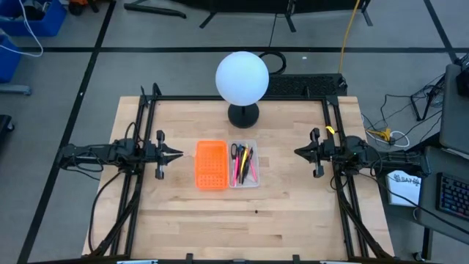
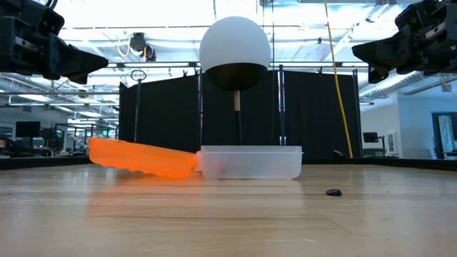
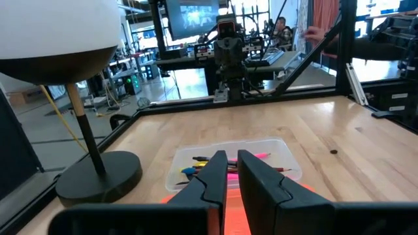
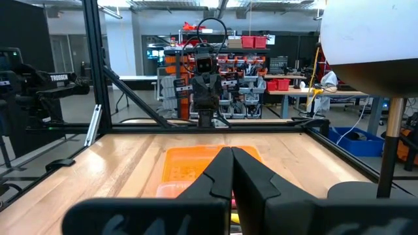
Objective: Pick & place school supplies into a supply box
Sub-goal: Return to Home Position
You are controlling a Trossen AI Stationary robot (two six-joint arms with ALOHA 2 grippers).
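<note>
The clear supply box (image 1: 244,163) rests flat on the table at its middle, with the black-handled scissors (image 1: 234,152) and several pens (image 1: 247,166) lying inside; the left wrist view shows the box (image 3: 287,158) and pens (image 3: 196,167) too. The orange perforated piece (image 1: 210,164) lies beside it on its left, one edge leaning on the box (image 2: 250,162) in the low view. My left gripper (image 1: 180,154) hovers left of the orange piece, empty, with a narrow gap between its fingers. My right gripper (image 1: 296,152) hovers right of the box, shut and empty.
A lamp with a white globe (image 1: 242,77) on a black round base (image 1: 243,115) stands just behind the box. A small dark speck (image 2: 333,192) lies on the table near the front. Black frame rails (image 1: 143,110) run along both table sides.
</note>
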